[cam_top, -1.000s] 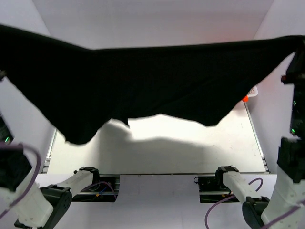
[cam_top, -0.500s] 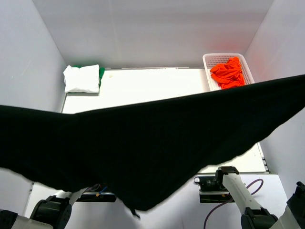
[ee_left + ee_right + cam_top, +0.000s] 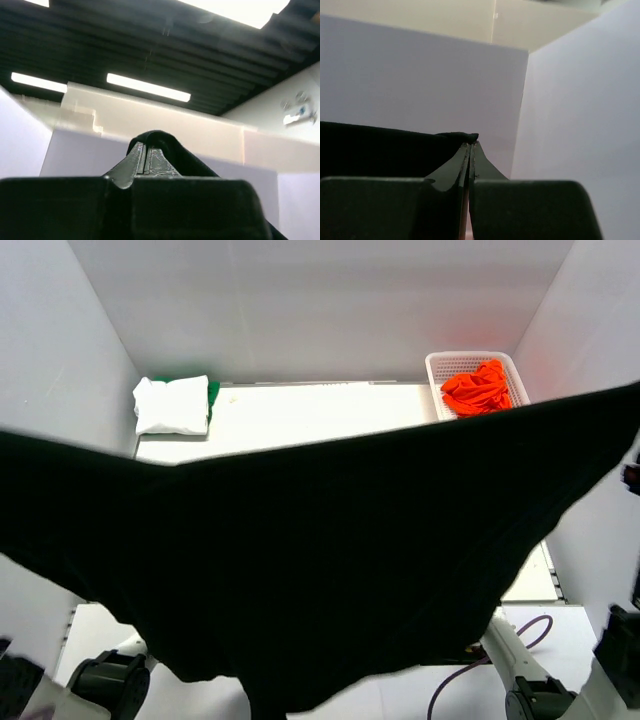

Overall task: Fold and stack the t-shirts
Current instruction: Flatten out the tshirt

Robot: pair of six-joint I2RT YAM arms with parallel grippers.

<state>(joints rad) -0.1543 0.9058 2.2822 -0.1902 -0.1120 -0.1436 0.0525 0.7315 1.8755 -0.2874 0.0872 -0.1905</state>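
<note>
left hand [image 3: 145, 151] clamped on black t-shirt [image 3: 320, 560]; right hand [image 3: 470, 146] pinching its edge

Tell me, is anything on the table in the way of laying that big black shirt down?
Nothing visible. The folded white shirt and the basket of orange shirts sit at the far corners; the table between them shows bare. The black shirt itself hides the near part.
</note>
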